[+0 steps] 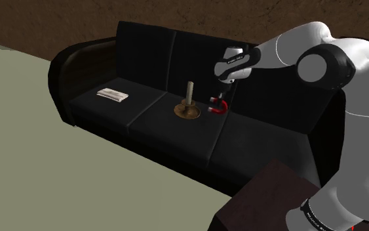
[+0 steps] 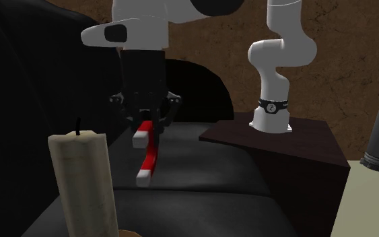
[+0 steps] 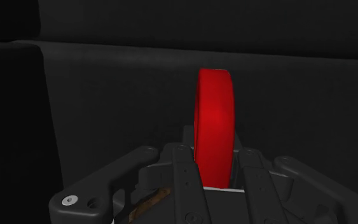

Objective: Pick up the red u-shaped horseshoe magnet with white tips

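Note:
The red horseshoe magnet (image 1: 217, 107) with white tips (image 2: 140, 139) hangs tilted from my black gripper (image 2: 153, 123), just over the black sofa's seat cushion (image 1: 255, 134). The gripper (image 1: 224, 97) is shut on the magnet's curved end, and its tips point sideways. In the wrist view the red bend (image 3: 215, 127) stands clasped between the two fingers (image 3: 180, 167) of the gripper (image 3: 214, 162). I cannot tell if the lower tip (image 2: 143, 176) touches the cushion.
A pale candle (image 1: 190, 93) in a brown dish (image 1: 189, 113) stands on the seat just beside the magnet, toward the shoulder view's left. A white folded item (image 1: 113, 95) lies farther left. The dark stand (image 2: 282, 145) borders the sofa's end.

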You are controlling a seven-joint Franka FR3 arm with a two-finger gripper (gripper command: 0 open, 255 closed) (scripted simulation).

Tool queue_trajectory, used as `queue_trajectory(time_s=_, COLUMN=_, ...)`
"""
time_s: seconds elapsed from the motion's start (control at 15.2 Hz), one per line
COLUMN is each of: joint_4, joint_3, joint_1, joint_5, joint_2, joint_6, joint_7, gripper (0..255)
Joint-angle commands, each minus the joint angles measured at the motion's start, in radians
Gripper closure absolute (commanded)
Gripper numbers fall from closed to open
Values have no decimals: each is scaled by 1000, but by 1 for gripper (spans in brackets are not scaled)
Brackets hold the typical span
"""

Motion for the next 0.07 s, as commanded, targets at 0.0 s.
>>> queue_trajectory(time_s=0.0, joint_4=4, joint_3=-1, joint_1=0, joint_5=-1, joint_2=-2, joint_6=-6, joint_7=1, gripper=255)
